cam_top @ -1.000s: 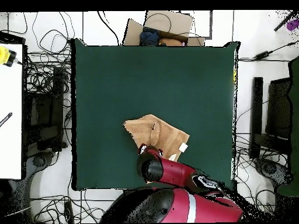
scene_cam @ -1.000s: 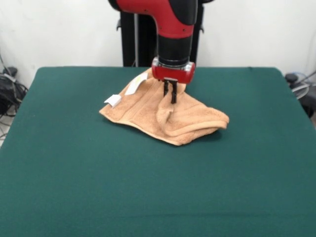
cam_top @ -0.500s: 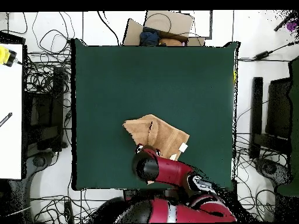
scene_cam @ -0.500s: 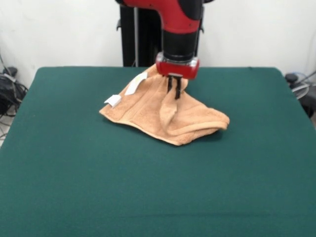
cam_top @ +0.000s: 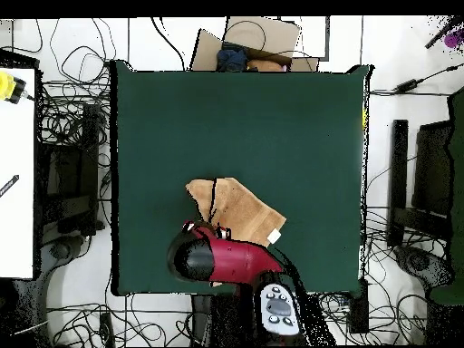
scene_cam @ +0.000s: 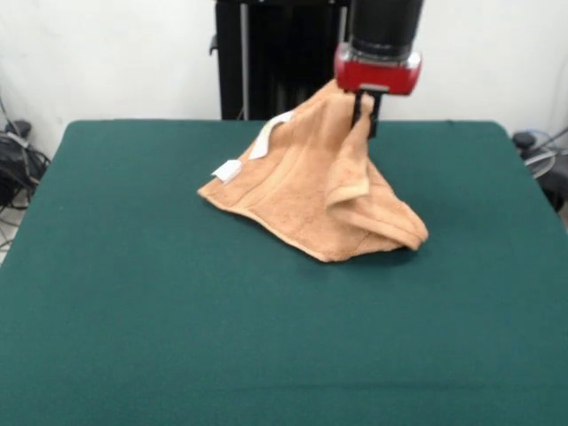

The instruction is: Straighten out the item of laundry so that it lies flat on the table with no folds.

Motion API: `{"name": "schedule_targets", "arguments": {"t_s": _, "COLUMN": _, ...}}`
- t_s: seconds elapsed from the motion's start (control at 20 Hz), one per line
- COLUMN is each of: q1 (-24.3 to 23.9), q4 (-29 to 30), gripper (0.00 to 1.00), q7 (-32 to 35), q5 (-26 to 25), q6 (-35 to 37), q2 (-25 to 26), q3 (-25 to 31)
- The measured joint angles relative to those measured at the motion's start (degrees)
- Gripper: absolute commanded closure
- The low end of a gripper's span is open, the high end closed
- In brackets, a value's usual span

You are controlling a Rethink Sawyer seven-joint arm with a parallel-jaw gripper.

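The tan-orange towel [scene_cam: 306,200] hangs in a tent shape from my gripper [scene_cam: 366,114], which is shut on a pinch of its upper edge. Its lower part rests rumpled on the dark green table [scene_cam: 160,311]. A white label [scene_cam: 227,170] and a white loop [scene_cam: 268,137] show on its left side. In the overhead view the towel [cam_top: 237,208] lies just above the red arm [cam_top: 217,258], which hides the gripper there.
Cables and boxes surround the table [cam_top: 290,127] in the overhead view. The black pedestal [scene_cam: 266,53] stands behind the table's far edge.
My gripper has risen and moved to the right in the front view with the towel pinched, lifting its upper part off the table and dragging the rest along.
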Motion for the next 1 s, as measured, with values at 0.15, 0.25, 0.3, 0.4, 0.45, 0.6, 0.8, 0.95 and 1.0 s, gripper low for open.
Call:
{"name": "schedule_targets", "arguments": {"t_s": 0.15, "q1": 0.19, "q4": 0.49, "gripper": 1.00, "q7": 0.00, "q5": 0.07, "q6": 0.04, "q2": -1.78, "q3": -0.02}}
{"name": "schedule_targets", "arguments": {"t_s": 0.25, "q1": 0.21, "q4": 0.93, "gripper": 1.00, "q7": 0.00, "q5": 0.06, "q6": 0.04, "q2": -2.41, "q3": -0.01}}
{"name": "schedule_targets", "arguments": {"t_s": 0.3, "q1": 0.22, "q4": 1.03, "gripper": 1.00, "q7": 0.00, "q5": 0.06, "q6": 0.04, "q2": -2.47, "q3": -0.02}}
{"name": "schedule_targets", "arguments": {"t_s": 0.4, "q1": 0.24, "q4": 1.14, "gripper": 1.00, "q7": 0.00, "q5": 0.06, "q6": 0.04, "q2": -2.53, "q3": -0.01}}
{"name": "schedule_targets", "arguments": {"t_s": 0.45, "q1": 0.25, "q4": 1.19, "gripper": 1.00, "q7": 0.00, "q5": 0.06, "q6": 0.04, "q2": -2.54, "q3": -0.01}}
{"name": "schedule_targets", "arguments": {"t_s": 0.6, "q1": 0.50, "q4": 1.36, "gripper": 1.00, "q7": 0.00, "q5": 0.06, "q6": 0.04, "q2": -2.54, "q3": -0.01}}
{"name": "schedule_targets", "arguments": {"t_s": 0.8, "q1": 0.76, "q4": 1.65, "gripper": 1.00, "q7": 0.00, "q5": 0.06, "q6": 0.04, "q2": -3.17, "q3": 0.03}}
{"name": "schedule_targets", "arguments": {"t_s": 0.95, "q1": 0.44, "q4": 2.29, "gripper": 1.00, "q7": 0.00, "q5": 0.04, "q6": 1.87, "q2": -5.57, "q3": 0.07}}
{"name": "schedule_targets", "arguments": {"t_s": 1.0, "q1": -0.03, "q4": 2.36, "gripper": 1.00, "q7": 0.00, "q5": 0.04, "q6": 3.52, "q2": -6.80, "q3": 0.14}}
